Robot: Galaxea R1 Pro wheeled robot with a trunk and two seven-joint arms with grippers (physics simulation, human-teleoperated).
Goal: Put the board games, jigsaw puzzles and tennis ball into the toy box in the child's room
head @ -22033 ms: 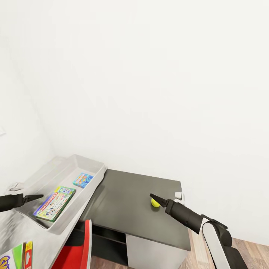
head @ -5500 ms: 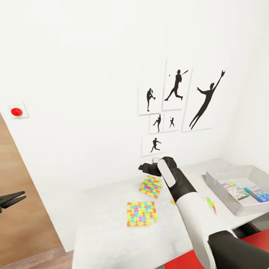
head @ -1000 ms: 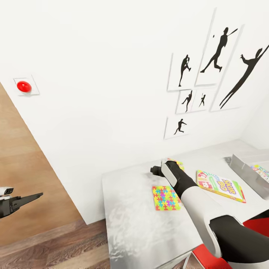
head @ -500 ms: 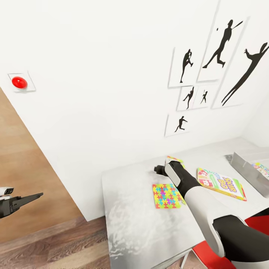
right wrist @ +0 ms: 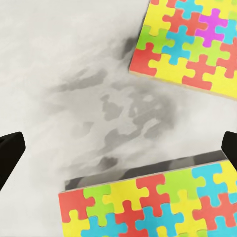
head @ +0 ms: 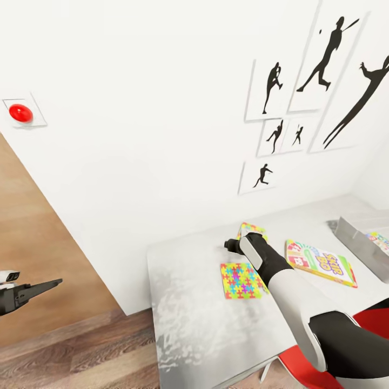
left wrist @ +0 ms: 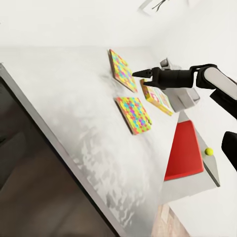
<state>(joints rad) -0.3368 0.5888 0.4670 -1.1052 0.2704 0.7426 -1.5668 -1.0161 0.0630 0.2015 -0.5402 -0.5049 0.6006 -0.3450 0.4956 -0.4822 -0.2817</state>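
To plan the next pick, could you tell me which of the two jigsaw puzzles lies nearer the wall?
The far jigsaw puzzle, partly hidden behind the right gripper; the other puzzle lies nearer the table's front edge, fully in view.

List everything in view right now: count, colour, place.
jigsaw puzzles: 2, multicolour, flat on the table, second one nearer the wall
Skip-Bo board game: 1, green-white, table, beside the puzzles
toy box: 1, light grey, table's far end
table: 1, white top
tennis ball: 1, yellow-green, lower section
silhouette pictures: 6, black on white, wall
red button: 1, wall
right tool: open, over the gap between puzzles
left tool: open, beyond the table's end
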